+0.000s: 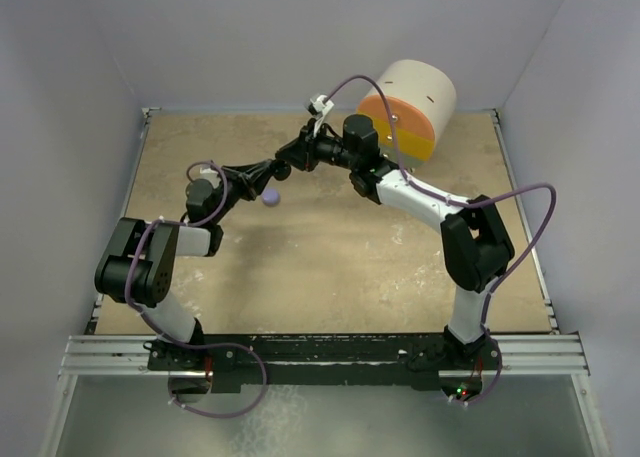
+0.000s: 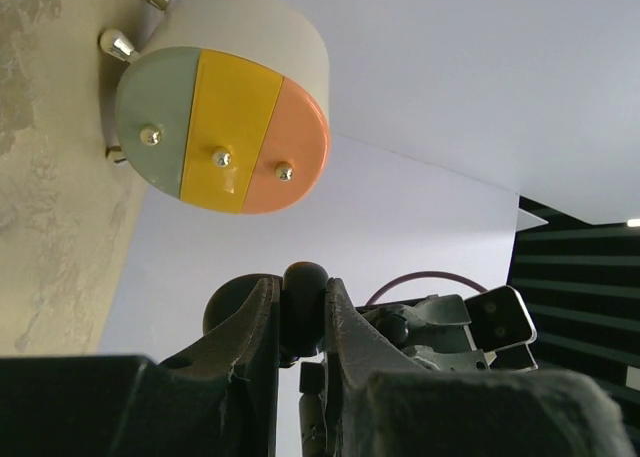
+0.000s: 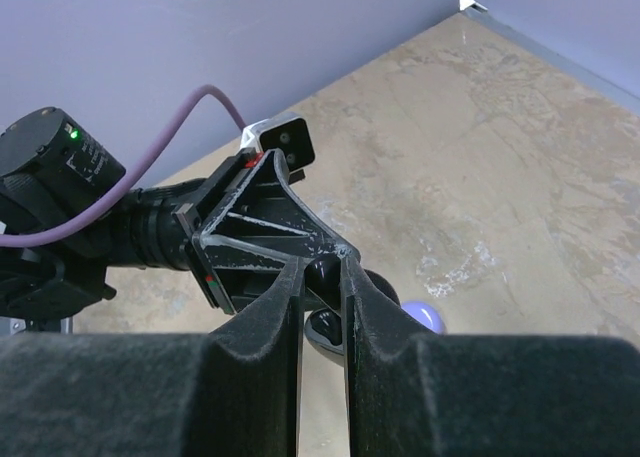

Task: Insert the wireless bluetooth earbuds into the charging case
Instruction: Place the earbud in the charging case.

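Status: insertion in progress, not shown complete.

1. The left gripper and right gripper meet tip to tip above the far middle of the table, the left reaching in from the left and the right from the far right.

2. Each wrist view shows that arm's fingers clenched on a small dark piece, rounded and glossy, with the other gripper right behind it. More dark, glossy material shows just beside and under the fingertips. I cannot tell whether this is one part or two, nor which part is an earbud and which the charging case.

3. A small lavender piece sits just on the near side of the joined fingertips. In the right wrist view it appears low and beyond the dark piece, apparently on the table. Neither gripper touches it as far as can be seen.

4. A round drawer box stands at the far right, well apart from the work and not involved.

Assessment: the arms are at the mating step, holding dark parts against each other. No view shows an earbud seated in a case or a lid shut, so nothing counts as done. The lavender piece appears to remain outstanding. No other earbuds are visible.
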